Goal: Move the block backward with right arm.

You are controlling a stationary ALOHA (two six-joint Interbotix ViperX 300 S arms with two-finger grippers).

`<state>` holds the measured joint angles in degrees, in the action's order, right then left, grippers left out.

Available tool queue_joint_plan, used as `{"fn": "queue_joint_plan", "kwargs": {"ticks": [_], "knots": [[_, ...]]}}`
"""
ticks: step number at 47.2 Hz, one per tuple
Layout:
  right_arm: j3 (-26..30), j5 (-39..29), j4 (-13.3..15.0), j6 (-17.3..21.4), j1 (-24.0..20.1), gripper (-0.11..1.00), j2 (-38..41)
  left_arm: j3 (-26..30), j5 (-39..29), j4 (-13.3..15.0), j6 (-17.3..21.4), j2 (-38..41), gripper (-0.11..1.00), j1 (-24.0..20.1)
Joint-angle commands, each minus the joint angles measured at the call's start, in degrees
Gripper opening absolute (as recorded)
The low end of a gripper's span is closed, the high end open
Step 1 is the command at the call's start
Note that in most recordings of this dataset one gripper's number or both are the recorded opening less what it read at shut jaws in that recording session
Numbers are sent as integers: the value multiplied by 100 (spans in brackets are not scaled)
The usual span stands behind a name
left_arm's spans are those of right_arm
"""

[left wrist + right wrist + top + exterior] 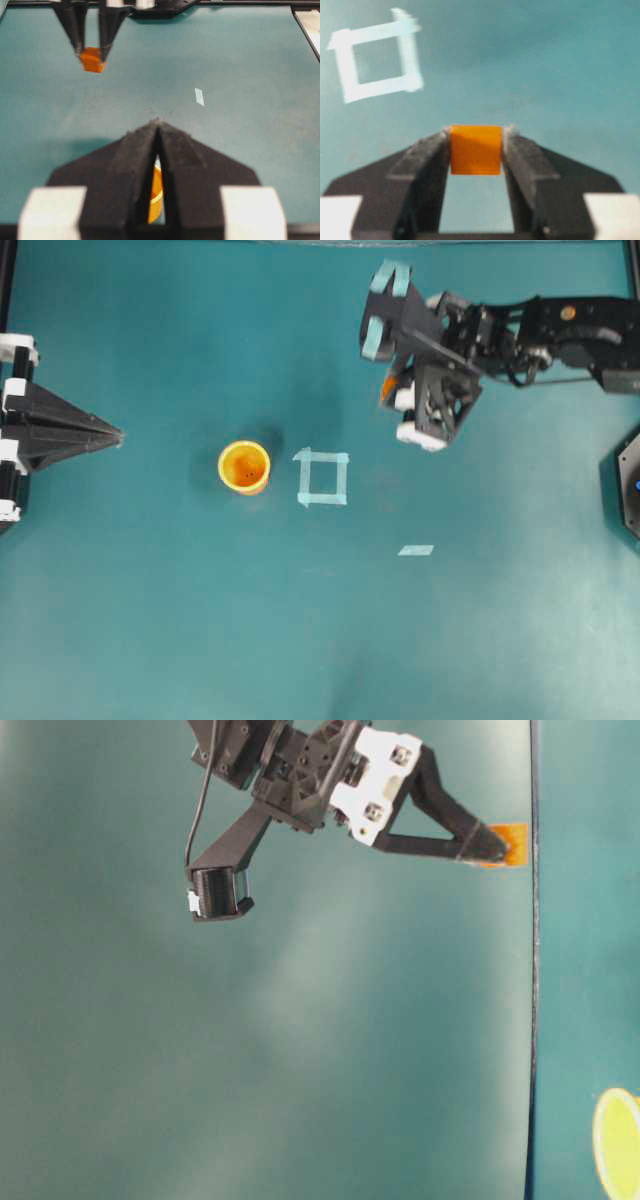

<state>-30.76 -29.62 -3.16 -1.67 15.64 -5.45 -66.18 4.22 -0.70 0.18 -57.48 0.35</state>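
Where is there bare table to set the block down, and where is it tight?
Bare table lies on every side of the tape square: above it under the right gripper, which holds the block, and below it, apart from a small tape strip. Tightest is between the square and the cup.

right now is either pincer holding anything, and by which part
The right pincer holds the orange block by two opposite side faces, at its fingertips. The left pincer holds nothing.

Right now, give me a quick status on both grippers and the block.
Right gripper shut on block, off the table. Left gripper shut, empty. Cup and tape square sit clear.
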Motion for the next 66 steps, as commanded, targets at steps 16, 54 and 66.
{"fn": "queue_joint_plan", "kwargs": {"ticks": [16,54,66], "knots": [[281,26,272,-35,1002,40,-132,185,-9,-9,9,-18,0,9],[1187,44,413,-44,1951,40,422,185,-9,-9,9,-44,0,9],[1178,44,413,-44,1951,40,422,185,0,-9,9,-44,0,9]]}}
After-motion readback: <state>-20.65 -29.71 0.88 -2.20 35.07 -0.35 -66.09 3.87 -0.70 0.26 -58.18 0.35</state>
